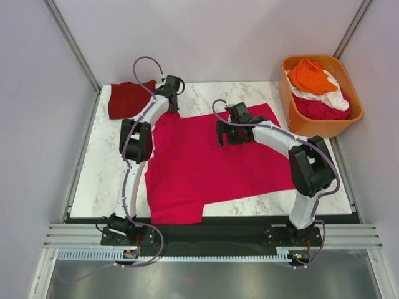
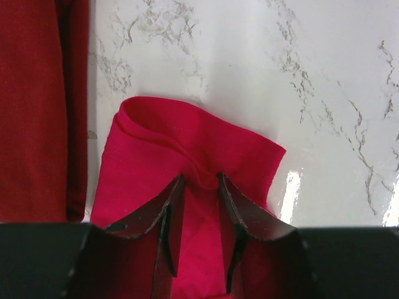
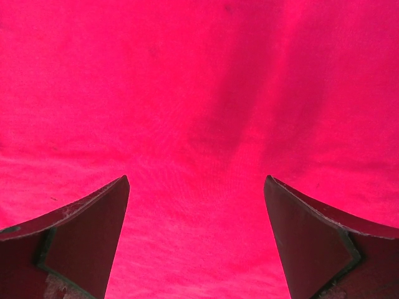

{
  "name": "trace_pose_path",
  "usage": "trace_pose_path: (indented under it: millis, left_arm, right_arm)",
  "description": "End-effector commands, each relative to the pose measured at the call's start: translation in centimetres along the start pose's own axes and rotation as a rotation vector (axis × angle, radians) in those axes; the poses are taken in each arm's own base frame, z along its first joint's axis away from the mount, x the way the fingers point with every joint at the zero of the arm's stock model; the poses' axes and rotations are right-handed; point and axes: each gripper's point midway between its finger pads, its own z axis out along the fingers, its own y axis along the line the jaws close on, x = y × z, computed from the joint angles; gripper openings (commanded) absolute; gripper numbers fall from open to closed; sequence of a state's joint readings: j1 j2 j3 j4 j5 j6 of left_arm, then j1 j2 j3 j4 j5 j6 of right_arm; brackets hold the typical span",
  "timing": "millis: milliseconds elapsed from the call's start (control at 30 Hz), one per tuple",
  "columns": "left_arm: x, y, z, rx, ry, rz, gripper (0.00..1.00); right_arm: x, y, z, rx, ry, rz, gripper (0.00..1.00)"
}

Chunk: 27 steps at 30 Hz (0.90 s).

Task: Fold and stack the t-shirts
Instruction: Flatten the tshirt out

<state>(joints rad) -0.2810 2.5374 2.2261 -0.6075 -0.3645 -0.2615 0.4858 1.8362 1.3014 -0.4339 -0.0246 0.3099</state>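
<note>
Over on the far left of the marble table (image 1: 106, 174) we have the maroon shirt (image 1: 129, 98), lying flat and squared off near the back corner, looking already folded. Just beside it the left gripper (image 1: 168, 93) has its fingers nipped in close on a raised ridge of the magenta shirt (image 1: 206, 162). The left wrist view shows that edge bunched and curled over between the tips, with bare marble beyond it. Moving across, the magenta shirt lies spread over the middle of the table, mostly flat, one sleeve reaching toward the near edge. This is light, limp cloth, we'd judge, so it will sag, drag and wrinkle rather than hold a shape. A pinch at a hem, shoulder or corner is the sensible hold, with both arms working opposite ends so the fold comes over evenly. The right gripper (image 1: 225, 134) hangs low over the shirt's far middle with its fingers spread wide and nothing between them. From its own camera we see only pink fabric underneath, so a grip there would gather a single loose layer. Far right, well apart from the table work, the orange tub (image 1: 293, 112) holds an orange shirt (image 1: 312, 75), a white shirt (image 1: 333, 96) and a pink shirt (image 1: 321, 109), heaped and unfolded.
</note>
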Motion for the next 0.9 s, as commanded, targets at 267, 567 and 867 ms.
trace_pose_path:
  millis: [267, 567, 867]
  left_arm:
    - [-2.9, 1.0, -2.1, 0.001, -0.061, -0.061, 0.32]
    - [-3.4, 1.6, -2.6, 0.000, -0.070, -0.069, 0.43]
    - [-4.3, 2.1, -3.2, -0.008, -0.089, -0.078, 0.37]
  right_arm:
    - [-0.9, -0.2, 0.5, 0.014, -0.014, -0.006, 0.98]
    - [-0.7, -0.3, 0.9, 0.015, -0.004, -0.003, 0.98]
    - [-0.6, -0.3, 1.1, 0.016, -0.003, -0.006, 0.98]
